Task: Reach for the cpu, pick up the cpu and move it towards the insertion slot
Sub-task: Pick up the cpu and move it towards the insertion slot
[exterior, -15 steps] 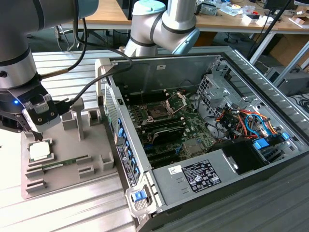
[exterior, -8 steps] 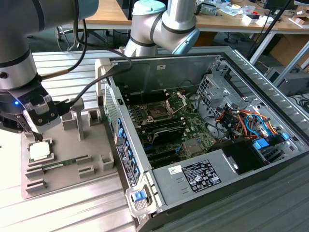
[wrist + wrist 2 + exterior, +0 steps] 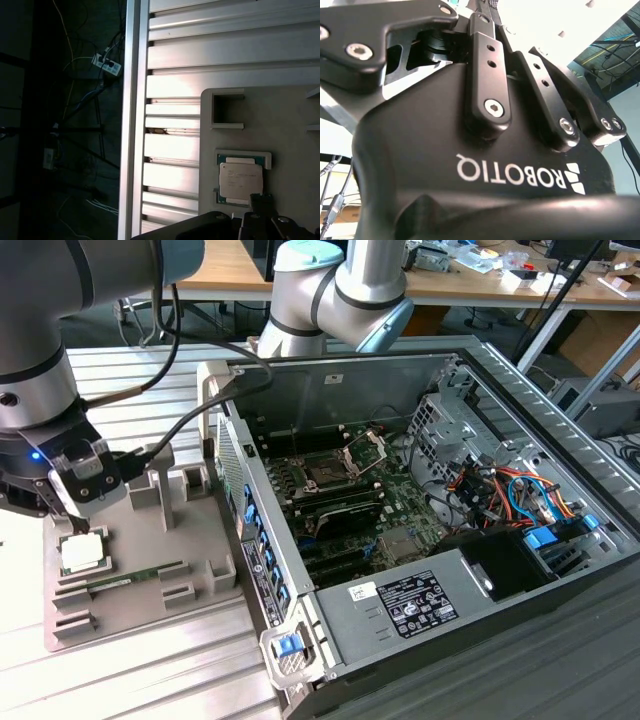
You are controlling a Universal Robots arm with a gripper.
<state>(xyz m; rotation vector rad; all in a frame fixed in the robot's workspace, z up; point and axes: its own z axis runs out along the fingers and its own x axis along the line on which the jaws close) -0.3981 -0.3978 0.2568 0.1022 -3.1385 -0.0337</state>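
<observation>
Your cpu (image 3: 82, 553) lies flat in its pocket of the grey fixture (image 3: 160, 530), at the lower left of the exterior view, silver top up. In the first wrist view the cpu (image 3: 241, 182) sits square in that pocket, with one of the fingers (image 3: 261, 201) at its edge. The gripper (image 3: 75, 525) hangs just above the chip, fingers shut and holding nothing. Just below the cpu in the exterior view, you see a green memory stick (image 3: 135, 578) lying in the same fixture. The slot (image 3: 325, 472) is well apart, at the frame's centre inside the open computer case (image 3: 400, 610), with its metal frame hinged up. Fixture and case both stand on the ribbed desk (image 3: 130, 680).
</observation>
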